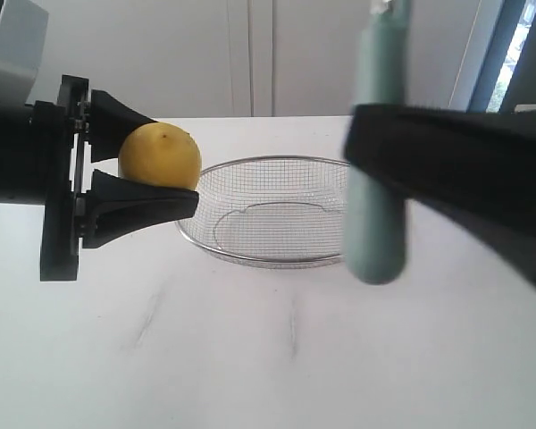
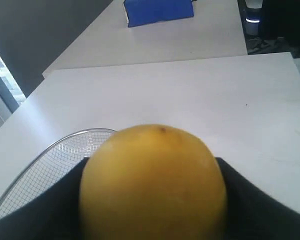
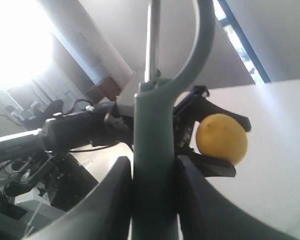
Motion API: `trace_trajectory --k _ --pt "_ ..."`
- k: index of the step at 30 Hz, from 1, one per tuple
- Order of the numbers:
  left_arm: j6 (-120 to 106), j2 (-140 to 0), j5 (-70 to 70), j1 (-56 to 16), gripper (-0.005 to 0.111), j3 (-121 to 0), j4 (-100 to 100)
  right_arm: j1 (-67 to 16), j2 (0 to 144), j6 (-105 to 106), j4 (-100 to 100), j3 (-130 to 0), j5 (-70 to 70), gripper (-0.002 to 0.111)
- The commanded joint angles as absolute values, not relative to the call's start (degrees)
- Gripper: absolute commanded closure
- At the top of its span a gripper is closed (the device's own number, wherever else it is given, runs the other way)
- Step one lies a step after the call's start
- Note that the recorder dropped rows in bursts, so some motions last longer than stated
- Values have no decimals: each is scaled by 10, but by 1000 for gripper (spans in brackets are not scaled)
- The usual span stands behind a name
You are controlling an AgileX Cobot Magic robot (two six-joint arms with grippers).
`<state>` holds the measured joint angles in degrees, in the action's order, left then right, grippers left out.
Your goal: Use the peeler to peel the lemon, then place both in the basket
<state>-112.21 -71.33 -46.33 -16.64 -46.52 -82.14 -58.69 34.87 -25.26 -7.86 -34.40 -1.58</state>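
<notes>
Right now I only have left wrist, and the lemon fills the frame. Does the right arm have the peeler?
Observer: Yes. The right gripper is shut on the peeler, by its teal handle, head up.
Operator: Blade on the lemon?
Observer: No. The lemon is well apart from it, off to the left in the exterior view.
Operator: Basket?
Observer: The basket sits on the table between the two arms, with nothing in the part that shows.

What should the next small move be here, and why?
Probably swing the right gripper and its peeler toward the lemon, tipping the blade to the skin. The left gripper clamps the lemon in the air beside the basket, skin apparently intact, while the peeler stands upright, apart from it.
</notes>
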Motion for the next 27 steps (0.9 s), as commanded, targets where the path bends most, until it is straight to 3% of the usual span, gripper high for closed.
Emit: trace_trajectory --k 1,6,13,18,27 --pt "-1188 -708 -473 -168 107 -468 -833 -588 270 -232 -75 -348 -82 108" --pt "-1185 -708 -473 -168 107 -468 -833 -588 241 -237 -57 -348 -144 108" --pt "-1178 -708 -474 -168 107 -468 -833 -588 265 -428 149 -354 -241 108" --pt "-1178 -708 -483 -168 107 -468 -832 -588 316 -479 260 -397 -386 108" --pt "-1165 -708 -524 -168 107 -468 -832 -588 465 -477 407 -488 -506 108"
